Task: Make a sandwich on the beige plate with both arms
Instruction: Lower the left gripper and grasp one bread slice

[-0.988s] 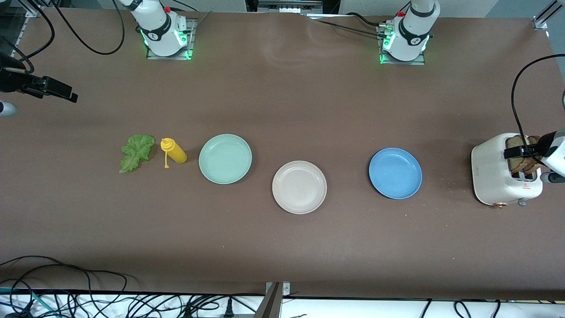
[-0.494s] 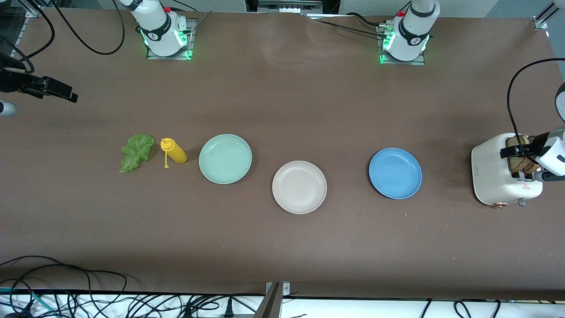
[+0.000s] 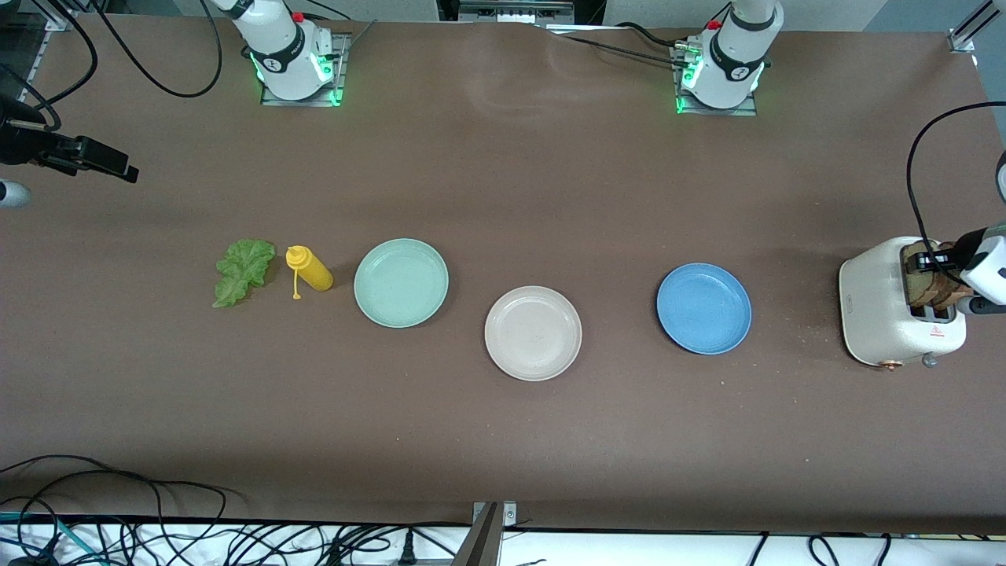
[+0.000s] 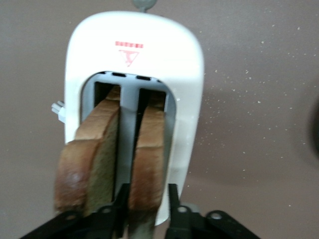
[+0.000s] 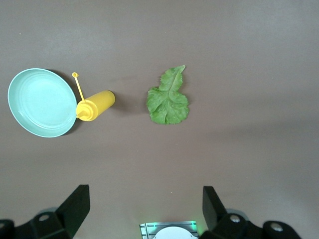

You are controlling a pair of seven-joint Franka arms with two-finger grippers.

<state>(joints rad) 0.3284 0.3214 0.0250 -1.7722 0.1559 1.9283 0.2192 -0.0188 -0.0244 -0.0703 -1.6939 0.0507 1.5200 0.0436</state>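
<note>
Two brown-crusted bread slices [image 3: 927, 289] stand in a white toaster [image 3: 880, 306] at the left arm's end of the table. My left gripper [image 3: 934, 263] is over the toaster. In the left wrist view it [image 4: 145, 191] is closing around one slice [image 4: 148, 149], with one finger between this slice and the other slice [image 4: 94, 154]. The beige plate [image 3: 533, 333] lies bare at the table's middle. The lettuce leaf [image 3: 242, 271] [image 5: 168, 99] lies flat toward the right arm's end. My right gripper [image 5: 144, 191] waits high above the table, open and holding nothing.
A mint-green plate [image 3: 401, 283] [image 5: 40, 102] and a yellow squeeze bottle [image 3: 310, 269] [image 5: 97, 103] on its side lie between the lettuce and the beige plate. A blue plate [image 3: 703, 308] sits between the beige plate and the toaster [image 4: 139, 40]. Crumbs dot the table round the toaster.
My left gripper's fingers have partly closed from wide open around one bread slice in the toaster and are still closing, and the hand has shifted slightly. The right arm has not moved.
</note>
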